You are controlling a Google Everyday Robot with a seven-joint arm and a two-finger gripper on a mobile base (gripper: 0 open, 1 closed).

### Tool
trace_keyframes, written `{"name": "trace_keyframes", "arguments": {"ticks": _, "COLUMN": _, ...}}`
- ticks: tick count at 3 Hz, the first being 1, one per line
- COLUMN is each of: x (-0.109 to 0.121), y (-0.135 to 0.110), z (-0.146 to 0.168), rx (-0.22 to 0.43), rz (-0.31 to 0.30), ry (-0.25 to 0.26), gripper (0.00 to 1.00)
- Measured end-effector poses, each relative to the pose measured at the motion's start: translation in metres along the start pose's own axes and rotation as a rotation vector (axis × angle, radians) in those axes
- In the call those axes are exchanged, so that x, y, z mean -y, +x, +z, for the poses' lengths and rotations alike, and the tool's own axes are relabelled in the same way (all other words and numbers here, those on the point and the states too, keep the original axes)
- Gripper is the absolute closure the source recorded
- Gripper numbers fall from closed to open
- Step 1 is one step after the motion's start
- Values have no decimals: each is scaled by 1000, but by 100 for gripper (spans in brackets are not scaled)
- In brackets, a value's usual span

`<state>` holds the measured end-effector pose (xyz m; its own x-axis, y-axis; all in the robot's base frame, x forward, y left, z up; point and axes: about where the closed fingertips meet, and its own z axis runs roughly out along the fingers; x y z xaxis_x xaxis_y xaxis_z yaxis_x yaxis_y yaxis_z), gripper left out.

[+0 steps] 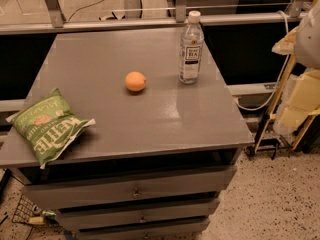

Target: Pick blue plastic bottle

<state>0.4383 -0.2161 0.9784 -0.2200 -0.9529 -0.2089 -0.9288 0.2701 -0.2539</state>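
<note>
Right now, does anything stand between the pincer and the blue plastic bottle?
Nothing visible does. The pincer hangs beyond the table's right edge; the blue plastic bottle stands back right, the orange left of it.

Qty: 1 blue plastic bottle (191, 46), 1 orange (135, 81), 1 chip bag (47, 126).

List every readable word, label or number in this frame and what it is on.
"KETTLE": on the green chip bag, front left of the cabinet top; its smaller print is blurred.
On the blue plastic bottle, the label's dark square: letters too blurred to read.
The gripper, at the right edge: no text seen.
</note>
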Motion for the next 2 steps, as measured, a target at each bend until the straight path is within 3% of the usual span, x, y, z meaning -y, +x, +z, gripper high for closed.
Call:
{"name": "trace_keyframes", "arguments": {"ticks": 1, "x": 0, "y": 0, "z": 0, "rx": 0, "rz": 0, "ry": 0, "gripper": 0}}
{"name": "trace_keyframes", "arguments": {"ticks": 2, "x": 23, "y": 0, "z": 18, "rx": 69, "rz": 48, "ry": 14, "gripper": 0}}
